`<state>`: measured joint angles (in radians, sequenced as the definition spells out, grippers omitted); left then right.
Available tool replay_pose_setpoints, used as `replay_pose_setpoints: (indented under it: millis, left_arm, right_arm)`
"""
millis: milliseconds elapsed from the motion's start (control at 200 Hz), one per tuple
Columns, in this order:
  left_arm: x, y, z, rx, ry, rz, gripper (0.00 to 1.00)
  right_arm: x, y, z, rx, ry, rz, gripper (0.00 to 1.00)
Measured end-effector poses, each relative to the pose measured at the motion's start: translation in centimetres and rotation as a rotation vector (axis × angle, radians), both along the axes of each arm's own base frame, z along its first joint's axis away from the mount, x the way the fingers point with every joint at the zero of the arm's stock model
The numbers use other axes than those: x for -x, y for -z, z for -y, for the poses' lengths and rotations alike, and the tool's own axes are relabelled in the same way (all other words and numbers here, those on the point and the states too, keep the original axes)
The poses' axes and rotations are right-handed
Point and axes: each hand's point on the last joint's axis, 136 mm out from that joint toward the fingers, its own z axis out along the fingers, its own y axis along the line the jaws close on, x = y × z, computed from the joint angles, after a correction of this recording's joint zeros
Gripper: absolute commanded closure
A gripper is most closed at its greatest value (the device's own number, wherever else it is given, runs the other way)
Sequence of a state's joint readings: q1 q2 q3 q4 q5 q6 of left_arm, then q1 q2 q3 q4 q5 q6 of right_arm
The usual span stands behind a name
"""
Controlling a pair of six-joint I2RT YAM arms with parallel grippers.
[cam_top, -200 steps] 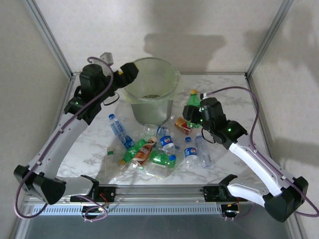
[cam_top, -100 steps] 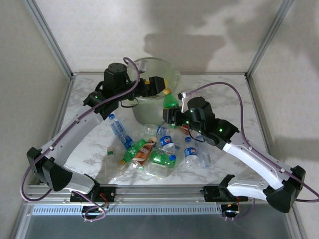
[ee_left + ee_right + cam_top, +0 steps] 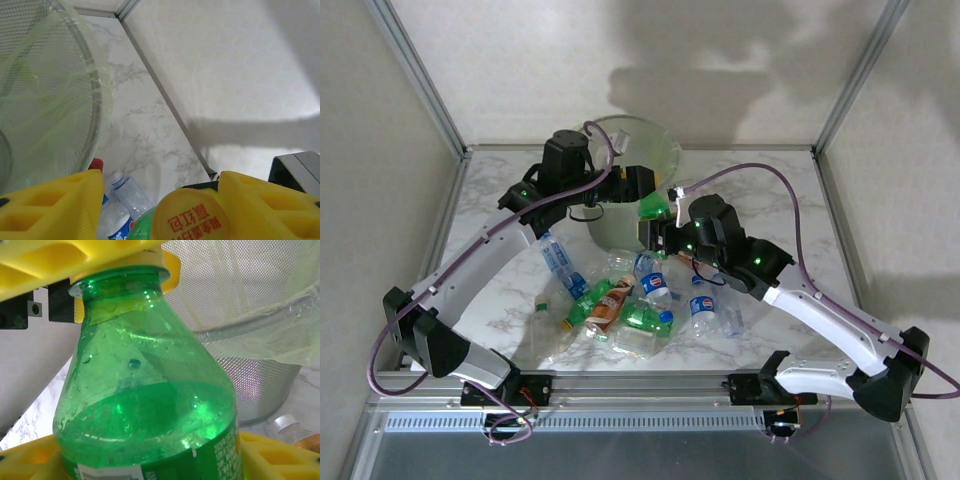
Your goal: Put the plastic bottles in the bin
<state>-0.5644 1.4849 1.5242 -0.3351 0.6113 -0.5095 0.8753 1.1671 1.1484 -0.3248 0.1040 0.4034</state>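
Note:
My right gripper [image 3: 655,230] is shut on the body of a green bottle [image 3: 656,207] with a yellow cap, held upright just in front of the bin [image 3: 660,135]. In the right wrist view the green bottle [image 3: 145,390] rises between my right gripper's [image 3: 155,462] yellow pads. My left gripper [image 3: 648,187] stands around its cap [image 3: 192,215]. The right finger [image 3: 270,205] touches the cap and a gap shows beside the left finger [image 3: 50,205]. Several more plastic bottles [image 3: 630,300] lie heaped on the table before the bin.
The marble table [image 3: 790,200] is fenced by aluminium posts and pale walls. The bin's mesh-lined wall [image 3: 250,305] stands right behind the held bottle. A clear blue-labelled bottle [image 3: 117,210] and a red cap [image 3: 96,163] lie below my left gripper.
My right gripper has carried the green bottle left and up toward the bin. My left arm swung from the bin's left rim across to the bottle's cap, and its jaws narrowed.

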Motion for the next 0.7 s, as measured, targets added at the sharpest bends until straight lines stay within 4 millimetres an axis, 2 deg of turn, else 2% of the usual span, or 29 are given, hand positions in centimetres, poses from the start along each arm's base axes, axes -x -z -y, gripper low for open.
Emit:
replay_pose_setpoints:
  millis: [315,461,701]
  left_arm:
    - [0.50,0.00,0.47,0.001,0.029,0.004,0.60]
    - [0.65,-0.03,0.61,0.003,0.036,0.004,0.65]
    - [0.50,-0.12,0.55,0.004,0.025,0.003,0.74]
  right_arm:
    - [-0.06,0.22,-0.08,0.007,0.003,-0.002,0.36]
    - [-0.04,0.25,-0.08,0.008,0.003,-0.003,0.37]
    - [-0.10,0.12,0.08,0.012,0.017,0.000,0.29]
